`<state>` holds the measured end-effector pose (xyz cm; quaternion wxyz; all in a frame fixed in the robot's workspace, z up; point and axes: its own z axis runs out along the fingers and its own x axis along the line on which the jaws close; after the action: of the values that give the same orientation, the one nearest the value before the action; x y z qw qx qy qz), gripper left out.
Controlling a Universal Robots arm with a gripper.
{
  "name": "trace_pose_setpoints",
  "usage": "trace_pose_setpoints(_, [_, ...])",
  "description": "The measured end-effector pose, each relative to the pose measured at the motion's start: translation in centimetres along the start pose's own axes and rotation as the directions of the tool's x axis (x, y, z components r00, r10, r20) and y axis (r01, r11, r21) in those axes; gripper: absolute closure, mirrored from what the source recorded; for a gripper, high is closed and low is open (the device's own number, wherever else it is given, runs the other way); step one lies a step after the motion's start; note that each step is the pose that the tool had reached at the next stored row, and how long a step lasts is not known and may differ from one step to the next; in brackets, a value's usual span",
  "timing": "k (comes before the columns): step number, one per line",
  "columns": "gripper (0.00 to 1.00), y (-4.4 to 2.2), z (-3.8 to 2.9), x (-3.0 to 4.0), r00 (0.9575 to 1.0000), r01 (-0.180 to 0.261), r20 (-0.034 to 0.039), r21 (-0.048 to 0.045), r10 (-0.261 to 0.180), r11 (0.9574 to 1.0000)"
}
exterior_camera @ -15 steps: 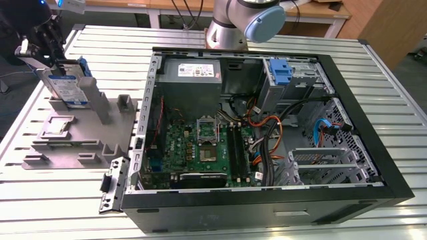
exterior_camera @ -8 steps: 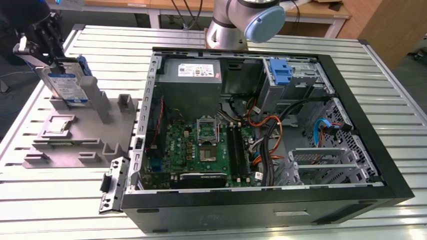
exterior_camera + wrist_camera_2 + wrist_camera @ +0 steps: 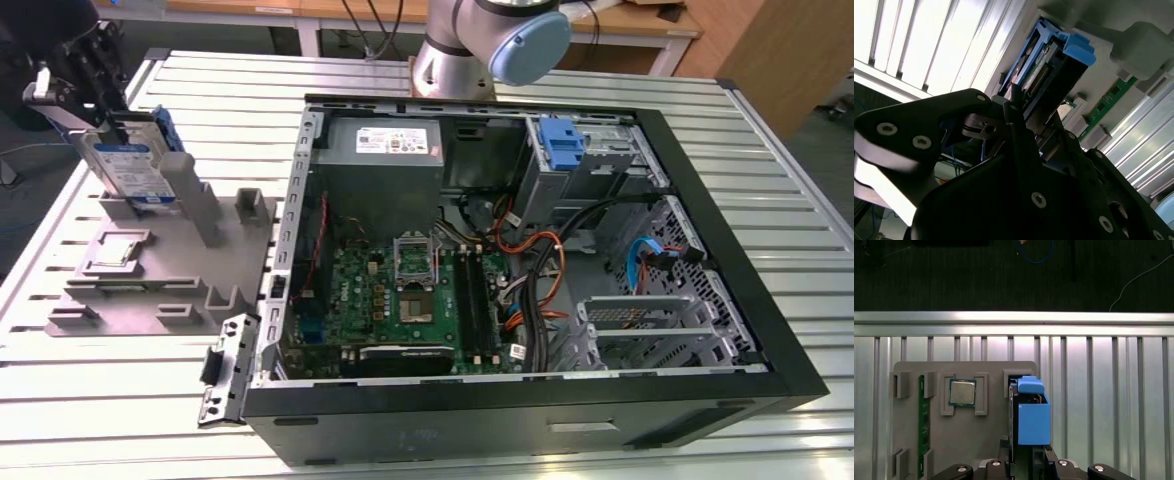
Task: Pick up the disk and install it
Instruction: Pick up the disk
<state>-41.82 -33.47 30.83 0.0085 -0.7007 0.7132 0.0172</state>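
Observation:
The disk [image 3: 134,165] stands upright on its edge in a slot of the grey holder block [image 3: 147,290] at the exterior view's left, its white-and-blue label facing the camera. Blue carrier rails run along its edges. My gripper [image 3: 96,115] comes down onto its upper end. In the first wrist view the disk [image 3: 1031,415] sits between my two dark fingers, with the gripper [image 3: 1026,462] shut on it. In the second wrist view the fingers [image 3: 1014,112] press against the sides of the disk [image 3: 1046,65].
The open computer case [image 3: 747,300] lies to the holder's right, with a grey power supply [image 3: 387,150], a bare blue bracket [image 3: 563,145], the motherboard [image 3: 400,300] and a metal drive cage [image 3: 641,330]. A processor chip [image 3: 962,392] and a green memory stick [image 3: 924,430] rest on the holder.

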Motion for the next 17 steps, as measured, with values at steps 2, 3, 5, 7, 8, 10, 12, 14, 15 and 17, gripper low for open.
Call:
trace_pose_setpoints(2, [0.65, 0.00, -0.01, 0.00, 1.0000, 0.000, -0.0001, -0.0001, 0.000, 1.0000])
trace_pose_setpoints(3, [0.65, 0.00, -0.01, 0.00, 1.0000, 0.000, 0.0000, 0.0000, 0.000, 1.0000])
trace_pose_setpoints(5, [0.65, 0.00, -0.02, 0.00, 1.0000, 0.000, 0.0000, 0.0000, 0.000, 1.0000])
trace_pose_setpoints(7, [0.65, 0.00, -0.03, 0.00, 1.0000, 0.000, -0.0001, -0.0001, 0.000, 1.0000])
trace_pose_setpoints(8, [0.65, 0.00, -0.03, 0.00, 1.0000, 0.000, 0.0000, -0.0001, 0.000, 1.0000])
trace_pose_setpoints(10, [0.65, 0.00, -0.04, 0.00, 1.0000, 0.000, 0.0000, 0.0000, 0.000, 1.0000])
trace_pose_setpoints(12, [0.65, 0.00, -0.28, -0.01, 1.0000, 0.000, -0.0002, -0.0005, 0.000, 1.0000])
trace_pose_setpoints(14, [0.65, 0.01, -0.66, -0.02, 1.0000, 0.000, -0.0001, -0.0001, 0.000, 1.0000])
trace_pose_setpoints(15, [0.65, 0.01, -0.90, -0.03, 1.0000, 0.000, -0.0001, -0.0001, 0.000, 1.0000])
trace_pose_setpoints(17, [0.65, 0.02, -1.70, -0.06, 1.0000, 0.000, -0.0001, -0.0002, 0.000, 1.0000])
